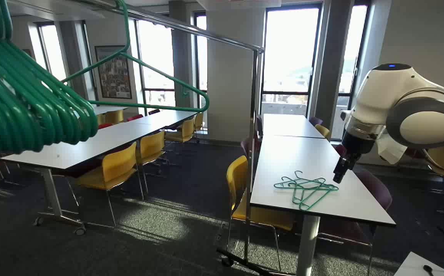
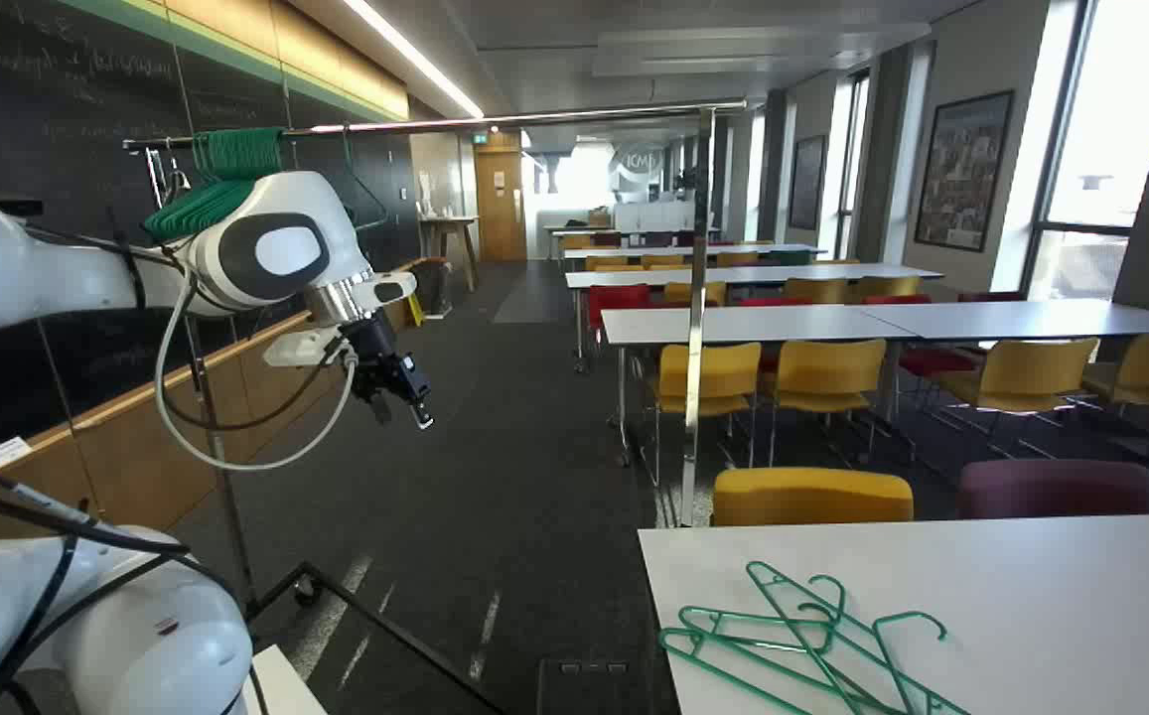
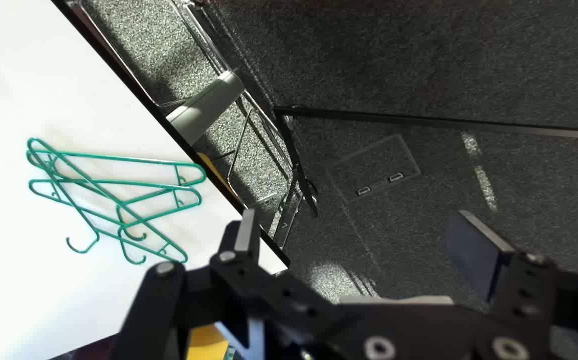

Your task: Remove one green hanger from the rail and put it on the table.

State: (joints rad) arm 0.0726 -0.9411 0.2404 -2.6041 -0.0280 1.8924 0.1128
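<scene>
Green hanger (image 1: 149, 105) is on the rail (image 1: 222, 38), hanging singly just beside the packed bunch (image 1: 30, 107). Hook up, over the bar; shoulders slope down, bottom bar near level, so upright. Long axis runs across the rail rather than along it.

Three more hangers lie overlapping on the table (image 2: 1080, 596). Wrist view: upper hanger (image 3: 126, 159) and middle hanger (image 3: 124, 183) have near-parallel long axes, side to side; diagonal hanger (image 3: 144, 222) cuts across both, long axis upper left to lower right. All three hooks stick out toward the lower edge there. Can't tell whether the task means one of these.

Tool (image 3: 363, 230): fingers spread wide, floor visible between them. It's in the air, pointing down at a tilt, apart from the hangers.

Text: round sign (image 2: 637, 164) at the far end of the room reads "ICM", last letter unclear. Blackboard (image 2: 38, 119) has chalk handwriting, too faint to read. White card (image 2: 6, 452) on the ledge below it, print too small.
</scene>
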